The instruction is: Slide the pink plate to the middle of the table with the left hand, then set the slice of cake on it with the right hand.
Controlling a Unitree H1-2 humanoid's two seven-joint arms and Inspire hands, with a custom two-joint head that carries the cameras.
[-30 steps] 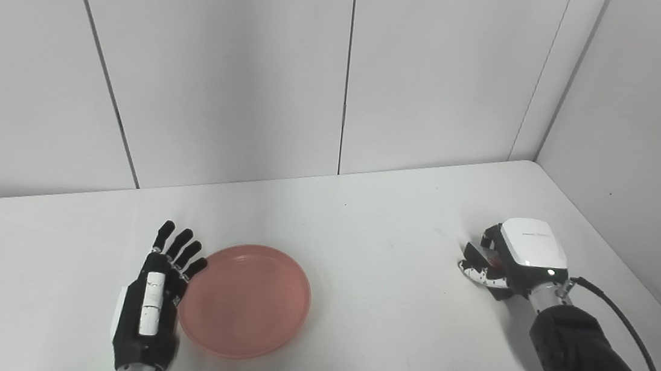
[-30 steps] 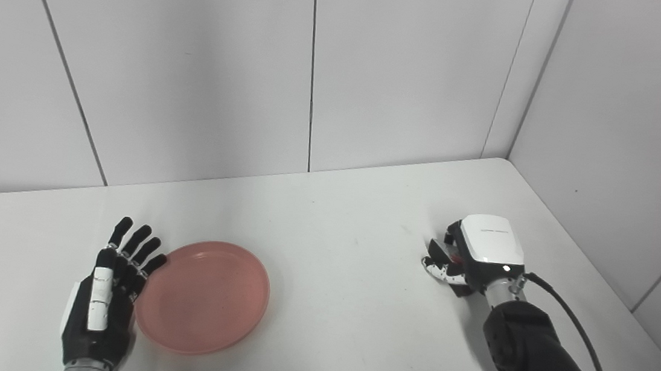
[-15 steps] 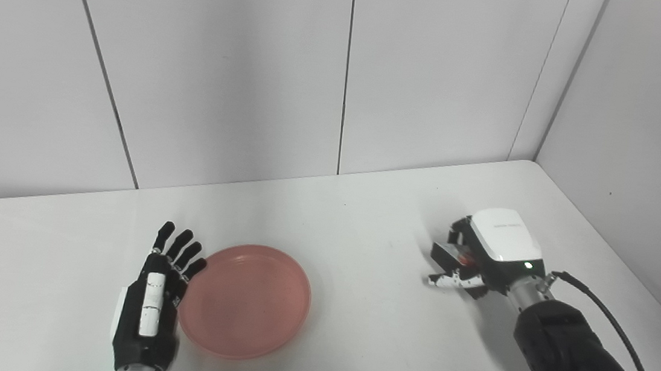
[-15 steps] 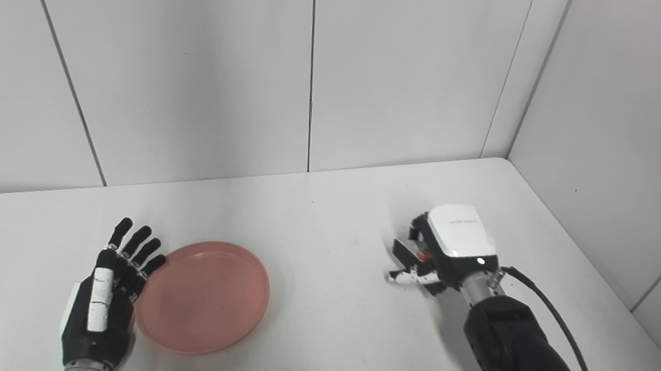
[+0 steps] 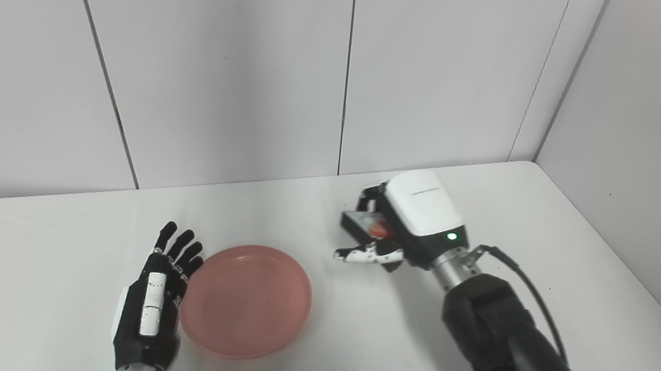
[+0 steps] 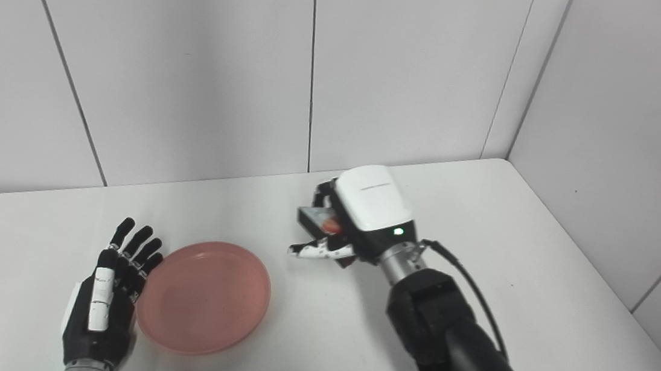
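The pink plate point(image 5: 246, 300) lies flat on the white table point(image 5: 58, 244), left of the middle. My left hand point(image 5: 152, 308) rests open, fingers straight, against the plate's left rim. My right hand point(image 5: 399, 225) hovers above the table just right of the plate and is shut on the slice of cake point(image 5: 366, 224), a small dark wedge with a red topping. Most of the slice is hidden by the hand's white back and fingers.
Grey wall panels point(image 5: 347, 72) close off the table's far edge and right side. The right forearm point(image 5: 503, 347) crosses the table's right half from the bottom edge, with a black cable looping beside it.
My right hand has lifted the cake slice off the table's right side and carried it leftward, close to the plate. The left hand and plate have stayed where they were.
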